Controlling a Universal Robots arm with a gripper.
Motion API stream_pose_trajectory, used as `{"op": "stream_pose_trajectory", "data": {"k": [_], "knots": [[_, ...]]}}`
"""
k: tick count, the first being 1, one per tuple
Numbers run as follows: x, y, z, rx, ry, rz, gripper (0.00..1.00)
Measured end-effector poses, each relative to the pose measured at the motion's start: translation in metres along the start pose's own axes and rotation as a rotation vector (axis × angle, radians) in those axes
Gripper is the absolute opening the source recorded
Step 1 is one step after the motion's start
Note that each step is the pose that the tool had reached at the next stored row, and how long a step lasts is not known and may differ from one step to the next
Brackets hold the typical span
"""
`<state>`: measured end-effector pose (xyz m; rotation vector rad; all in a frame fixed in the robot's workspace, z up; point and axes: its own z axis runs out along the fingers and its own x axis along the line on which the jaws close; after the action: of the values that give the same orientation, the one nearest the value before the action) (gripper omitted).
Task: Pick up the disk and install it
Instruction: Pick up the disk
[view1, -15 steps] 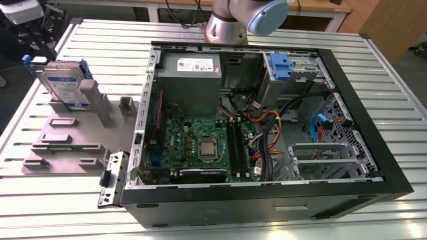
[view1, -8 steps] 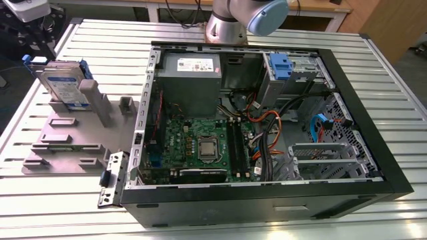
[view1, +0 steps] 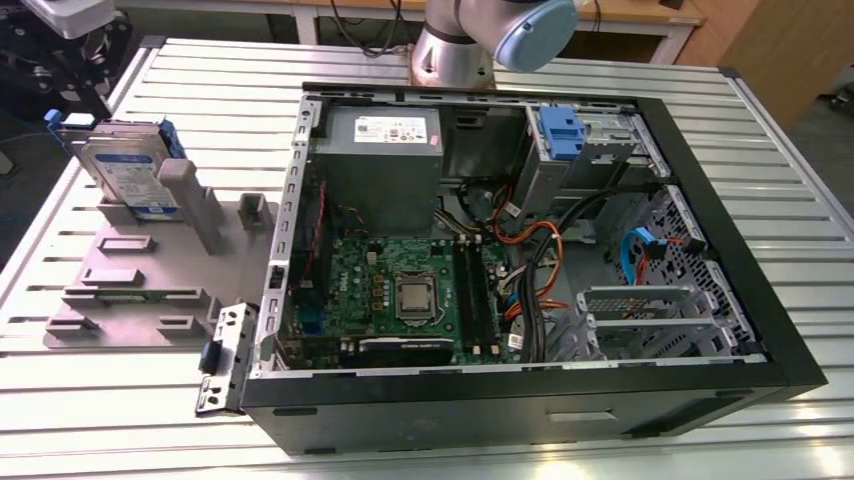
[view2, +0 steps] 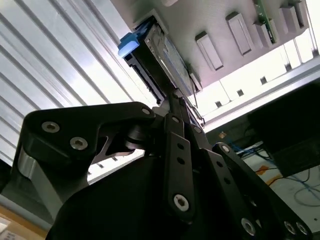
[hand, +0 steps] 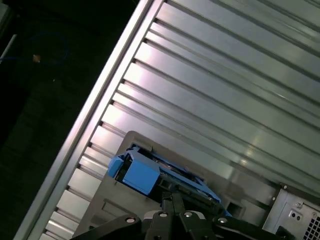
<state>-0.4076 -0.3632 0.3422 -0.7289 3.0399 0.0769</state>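
The disk (view1: 127, 170) stands on edge in a grey holder (view1: 134, 290) on the exterior view's left, outside the computer case. It is silver with a white-and-blue label and a blue bracket. In the first wrist view the disk (hand: 145, 172) shows its blue bracket end, and my gripper (hand: 171, 197) hangs over it, shut, with nothing between its fingers. The second wrist view has the disk (view2: 160, 50) beyond the gripper (view2: 176, 97), whose dark links point at its edge. There is a gap between gripper and disk.
The open computer case (view1: 747, 250) lies on the slatted metal table (view1: 200, 80), motherboard up. A grey power supply box (view1: 380, 150) sits at its back, and a metal drive cage with a blue tab (view1: 561, 135) is beside it. Cables (view1: 534, 250) cross the middle.
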Motion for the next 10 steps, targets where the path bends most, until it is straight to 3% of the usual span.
{"op": "stream_pose_trajectory", "data": {"k": [10], "knots": [[0.0000, 0.0000, 0.0002, -0.0047, 0.0080, -0.181, 0.11]]}}
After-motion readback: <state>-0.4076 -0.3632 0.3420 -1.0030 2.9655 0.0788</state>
